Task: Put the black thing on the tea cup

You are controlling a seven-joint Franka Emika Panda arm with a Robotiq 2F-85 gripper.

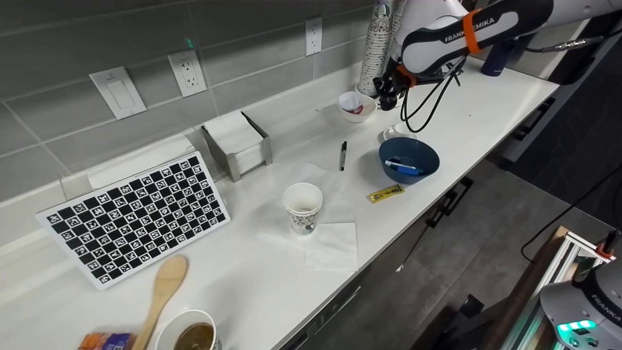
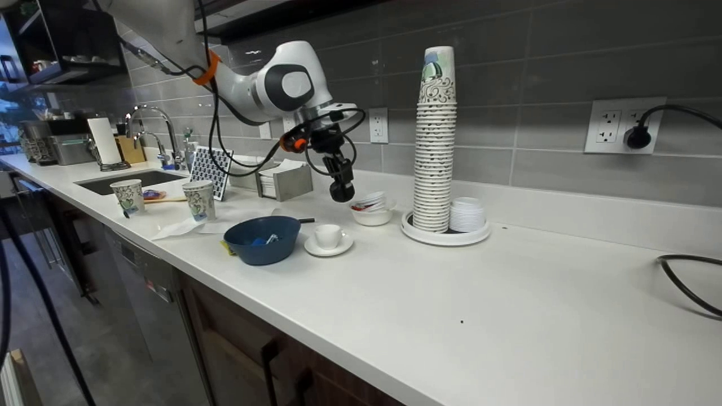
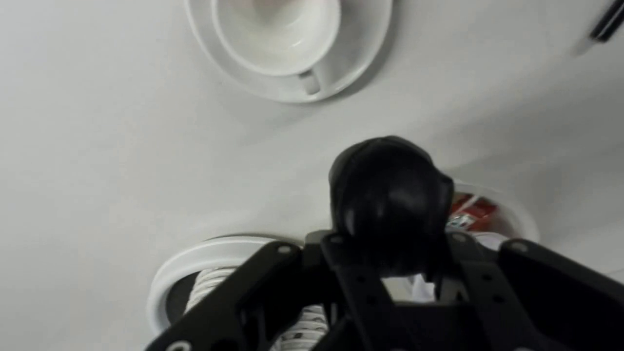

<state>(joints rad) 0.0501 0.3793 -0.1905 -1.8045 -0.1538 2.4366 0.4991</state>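
The black thing is a rounded dark object between the fingers of my gripper in the wrist view. My gripper is shut on it. In an exterior view my gripper holds the black thing pointing down, above the counter. The black thing also shows in an exterior view. The tea cup is small and white and stands upright on a white saucer. In the wrist view the tea cup is at the top, apart from the black thing. It is partly hidden by cables in an exterior view.
A dark blue bowl with pens stands beside the saucer. A small white bowl with packets is close below my gripper. A tall paper cup stack stands on a round tray. A black pen lies on the counter.
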